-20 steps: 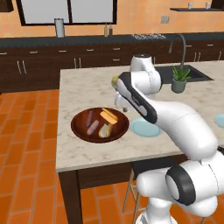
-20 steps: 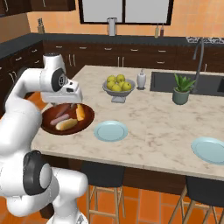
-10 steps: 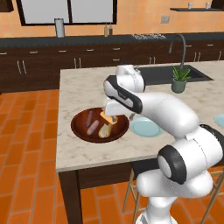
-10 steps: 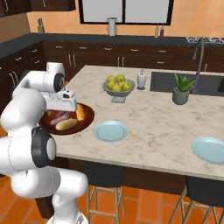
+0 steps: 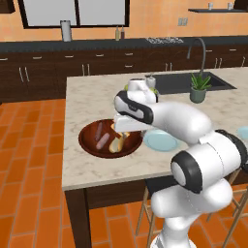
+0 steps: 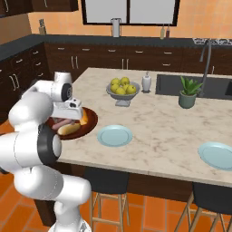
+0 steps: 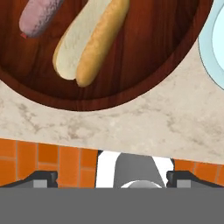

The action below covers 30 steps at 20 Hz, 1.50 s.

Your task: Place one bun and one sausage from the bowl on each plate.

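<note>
The wide reddish-brown wooden bowl [image 5: 89, 145] [image 6: 91, 121] [image 7: 144, 65] sits near the island's front left edge. Inside lie a split bun [image 5: 116, 145] [image 6: 69, 130] [image 7: 89, 39], pink sausages [image 5: 100, 130] [image 7: 37, 17] and a second, orange bun [image 6: 84, 117]. My gripper [image 5: 124, 129] [image 6: 68, 117] [image 7: 113, 179] hangs open just above the bowl's near right part, nothing between its fingers. One pale blue plate [image 5: 160, 140] [image 6: 114, 135] [image 7: 216, 39] lies empty right of the bowl. A second blue plate [image 6: 216, 155] [image 5: 242, 132] lies far right.
A grey footed bowl of yellow-green fruit [image 6: 122, 89] stands behind the plate, with a soap bottle [image 6: 146, 83], a potted plant [image 6: 188, 93] and the sink [image 5: 193, 83] beyond. Stools [image 6: 106, 186] stand under the counter's front edge.
My arm has shifted slightly lower over the bowl. The jaws have spread slightly wider.
</note>
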{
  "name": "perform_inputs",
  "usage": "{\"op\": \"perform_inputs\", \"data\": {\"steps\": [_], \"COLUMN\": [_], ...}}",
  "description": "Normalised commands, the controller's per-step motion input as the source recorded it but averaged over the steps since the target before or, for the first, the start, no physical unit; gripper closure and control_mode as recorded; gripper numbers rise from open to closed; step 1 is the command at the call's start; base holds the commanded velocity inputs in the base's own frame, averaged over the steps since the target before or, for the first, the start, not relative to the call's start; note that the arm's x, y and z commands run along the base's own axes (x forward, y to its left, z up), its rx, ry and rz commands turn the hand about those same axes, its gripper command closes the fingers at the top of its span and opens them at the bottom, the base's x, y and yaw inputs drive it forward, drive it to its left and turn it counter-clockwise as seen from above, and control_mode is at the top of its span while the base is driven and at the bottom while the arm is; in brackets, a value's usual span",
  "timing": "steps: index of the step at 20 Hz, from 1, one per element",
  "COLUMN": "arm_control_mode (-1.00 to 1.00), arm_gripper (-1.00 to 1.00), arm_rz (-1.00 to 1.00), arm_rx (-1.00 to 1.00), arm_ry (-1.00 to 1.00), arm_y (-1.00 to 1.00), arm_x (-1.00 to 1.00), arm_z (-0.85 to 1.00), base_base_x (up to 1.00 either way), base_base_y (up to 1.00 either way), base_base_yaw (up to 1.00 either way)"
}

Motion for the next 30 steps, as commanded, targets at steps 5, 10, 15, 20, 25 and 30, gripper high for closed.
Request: {"op": "perform_inputs", "data": {"steps": [5,10,15,20,25,30], "arm_control_mode": [-1.00,-1.00,-1.00,-1.00,-1.00,-1.00], "arm_gripper": [-1.00,-1.00,-1.00,-1.00,-1.00,-1.00], "arm_rz": [0.00,0.00,0.00,-0.02,-0.05,0.00], "arm_rx": [0.00,0.00,0.00,0.02,0.00,0.00], "arm_ry": [0.00,0.00,0.00,0.00,0.00,0.00], "arm_y": [0.02,0.23,0.28,0.00,0.10,0.02], "arm_x": [0.42,0.42,0.49,0.33,0.31,0.05], "arm_z": [-0.15,-0.30,-0.42,-0.34,-0.36,-0.25], "base_base_x": [0.00,0.00,0.00,0.00,0.00,0.00], "base_base_y": [0.00,0.00,0.00,0.00,0.00,0.00], "base_base_yaw": [0.00,0.00,0.00,0.00,0.00,0.00]}}
